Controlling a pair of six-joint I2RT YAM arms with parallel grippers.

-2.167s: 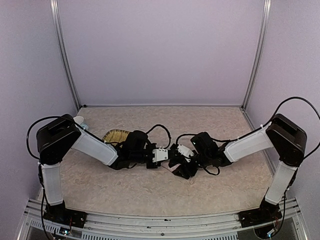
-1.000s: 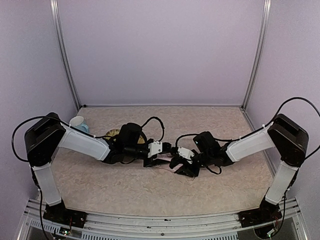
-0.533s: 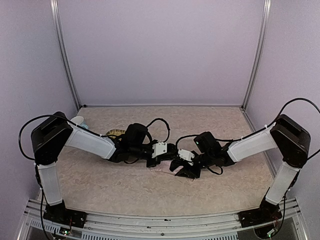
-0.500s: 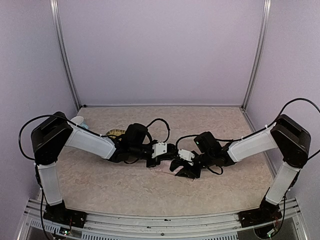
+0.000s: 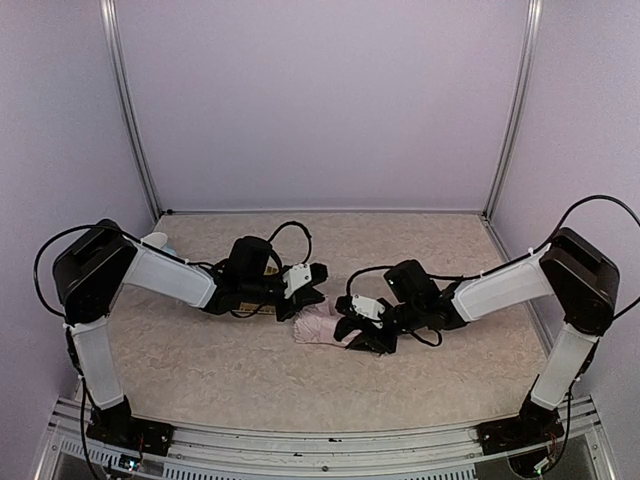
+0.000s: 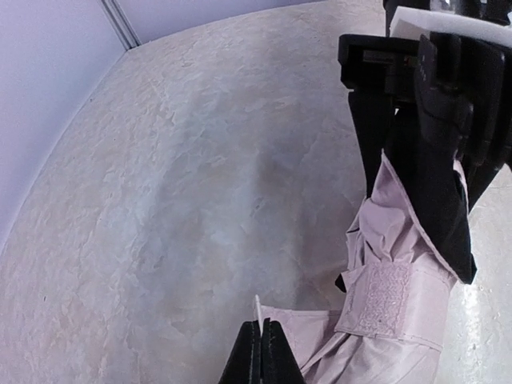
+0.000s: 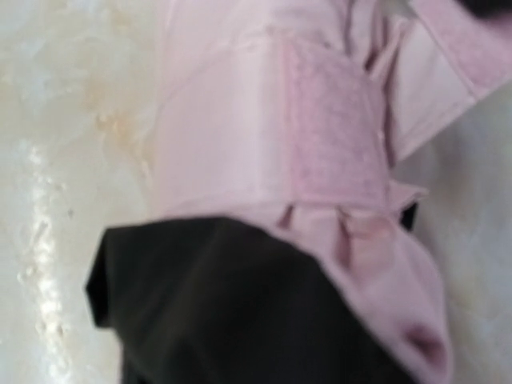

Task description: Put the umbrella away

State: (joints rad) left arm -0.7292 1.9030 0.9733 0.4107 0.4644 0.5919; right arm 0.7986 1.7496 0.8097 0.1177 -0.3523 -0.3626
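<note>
Umbrella (image 5: 318, 325) lies folded mid-bench (image 5: 200, 370), btwn both arms. Right pincer (image 5: 353, 329) clamps the bundle. Left pincer (image 6: 260, 346) is pressed together, pinching a fabric corner. Step: prob. wrapping canopy tight. Next: draw flap round gently, then secure Velcro tab (image 6: 386, 298).

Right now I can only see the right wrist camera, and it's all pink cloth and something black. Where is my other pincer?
Observer: The left pincer is shut, right at a thin corner of the umbrella cloth.
Operator: Is my pincer really holding it?
Observer: It looks so. In the left wrist camera, the right pincer has a black finger on each side of the folded bundle.
Operator: Is anything else around?
Observer: From above, what looks like a small pale cup sits far left, behind the left arm and well apart from the umbrella.
</note>
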